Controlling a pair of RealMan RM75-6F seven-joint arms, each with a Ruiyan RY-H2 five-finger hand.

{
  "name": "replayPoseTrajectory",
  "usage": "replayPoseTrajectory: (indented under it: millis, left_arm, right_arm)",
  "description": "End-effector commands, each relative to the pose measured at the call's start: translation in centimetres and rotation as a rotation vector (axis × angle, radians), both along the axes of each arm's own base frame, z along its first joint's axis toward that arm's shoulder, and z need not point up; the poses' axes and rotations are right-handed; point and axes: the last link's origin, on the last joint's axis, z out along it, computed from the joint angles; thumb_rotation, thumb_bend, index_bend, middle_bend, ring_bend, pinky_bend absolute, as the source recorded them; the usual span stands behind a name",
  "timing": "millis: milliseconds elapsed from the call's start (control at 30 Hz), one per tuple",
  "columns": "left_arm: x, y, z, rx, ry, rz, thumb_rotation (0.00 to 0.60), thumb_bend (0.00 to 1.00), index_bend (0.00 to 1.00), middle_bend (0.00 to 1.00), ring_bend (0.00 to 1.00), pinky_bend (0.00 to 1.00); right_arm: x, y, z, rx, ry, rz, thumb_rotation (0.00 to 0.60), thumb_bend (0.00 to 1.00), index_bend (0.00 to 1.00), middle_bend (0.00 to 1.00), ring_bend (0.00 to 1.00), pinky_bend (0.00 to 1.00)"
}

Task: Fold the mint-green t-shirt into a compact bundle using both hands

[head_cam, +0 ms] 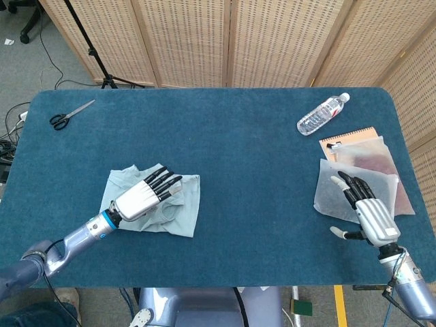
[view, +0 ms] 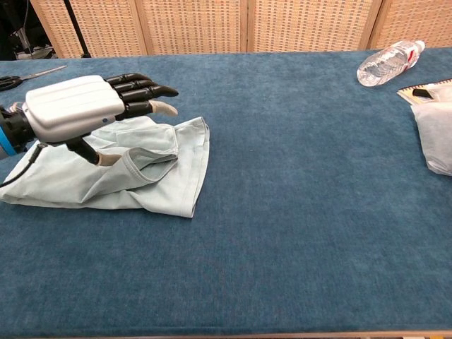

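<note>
The mint-green t-shirt [head_cam: 153, 202] lies crumpled on the left part of the blue desk [head_cam: 252, 163], its long axis roughly left to right. The left hand [head_cam: 139, 198] hovers over it, fingers apart, holding nothing. The right hand [head_cam: 368, 212] hangs spread and empty above white plastic bags [head_cam: 340, 191].

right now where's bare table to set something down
The wide blue cloth middle is free, between the folded mint-green t-shirt under the left hand and the white plastic bags by the right hand. The right edge is crowded: clear water bottle, orange notebook.
</note>
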Motion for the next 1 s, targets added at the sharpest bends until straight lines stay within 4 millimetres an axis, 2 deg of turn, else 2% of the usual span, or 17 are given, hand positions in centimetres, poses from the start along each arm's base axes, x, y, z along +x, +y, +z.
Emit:
replayPoseTrajectory:
  millis: [33,233,633,833,1000]
  left_arm:
    - [1.0,-0.3,-1.3,0.011,0.019,-0.053,0.6,0.25,0.0,0.0,0.0,0.0]
    - [2.1,-1.3,-2.9,0.011,0.008,-0.131,0.6,0.25,0.0,0.0,0.0,0.0]
    - [2.6,-1.9,-5.0,-0.007,0.072,-0.182,0.6,0.25,0.0,0.0,0.0,0.0]
    - [2.6,-2.0,-5.3,-0.004,0.071,-0.177,0.6,0.25,0.0,0.0,0.0,0.0]
    - [2.8,-1.7,-4.1,0.029,0.033,-0.191,0.6,0.25,0.0,0.0,0.0,0.0]
  right_arm:
    - [0.0,0.0,0.0,-0.001,-0.001,0.0,0.6,0.0,0.0,0.0,0.0,0.0]
    - [0.0,0.0,0.3,-0.005,-0.008,0.001,0.6,0.0,0.0,0.0,0.0,0.0]
    - [0.0,0.1,0.4,-0.005,-0.012,0.002,0.6,0.0,0.0,0.0,0.0,0.0]
    - [0.0,0.1,0.5,-0.006,-0.013,0.002,0.6,0.0,0.0,0.0,0.0,0.0]
    - [0.0,0.2,0.5,-0.008,-0.015,0.003,0.6,0.0,0.0,0.0,0.0,0.0]
